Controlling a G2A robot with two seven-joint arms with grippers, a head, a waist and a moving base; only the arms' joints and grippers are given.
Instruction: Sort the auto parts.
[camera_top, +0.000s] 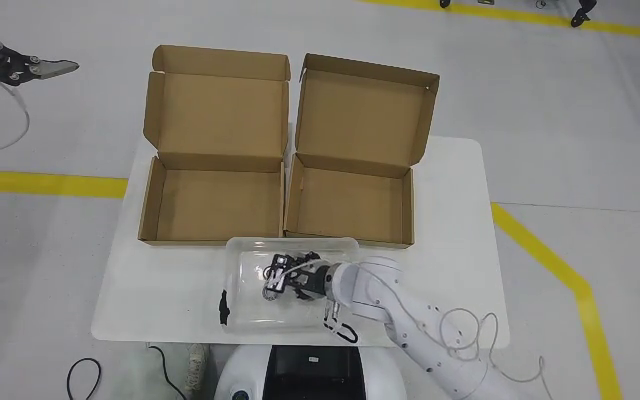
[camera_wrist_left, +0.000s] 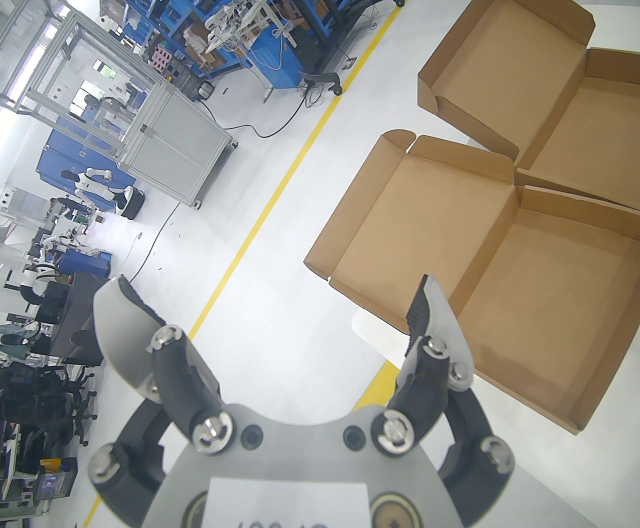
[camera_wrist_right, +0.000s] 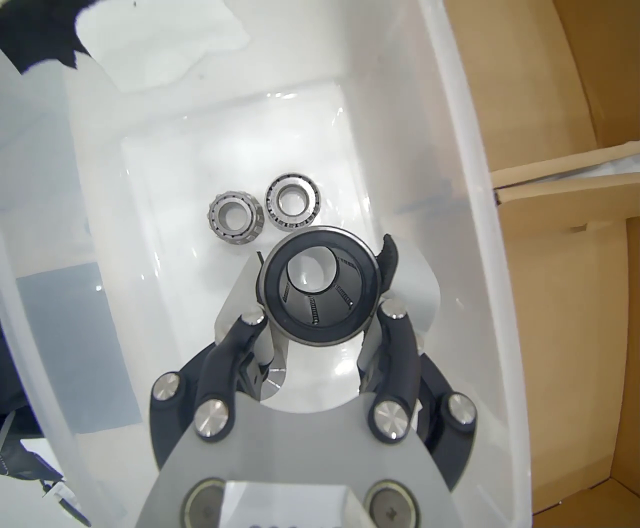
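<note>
Plastic, clear-walled, the bin (camera_top: 290, 241) sits at the lower centre of the top view, on the near edge of the white table (camera_top: 450, 200). The right gripper (camera_top: 285, 277) is down inside it. In the right wrist view its fingers (camera_wrist_right: 387, 260) are pressed against both sides of a metal cylinder-shaped part (camera_wrist_right: 320, 305) with a black end and a round opening, pinching it above the bin's floor. Just beyond that part, two metal bearings (camera_wrist_right: 235, 218) lie side by side on the bin floor, almost touching each other. Behind the bin, at the middle of the top view, two open cardboard boxes (camera_top: 215, 205) stand side by side, lids folded back. The left gripper (camera_top: 45, 68) hangs at the upper left of the frame, off the table over the floor, its fingers (camera_wrist_left: 120, 310) spread wide with nothing between them.
</note>
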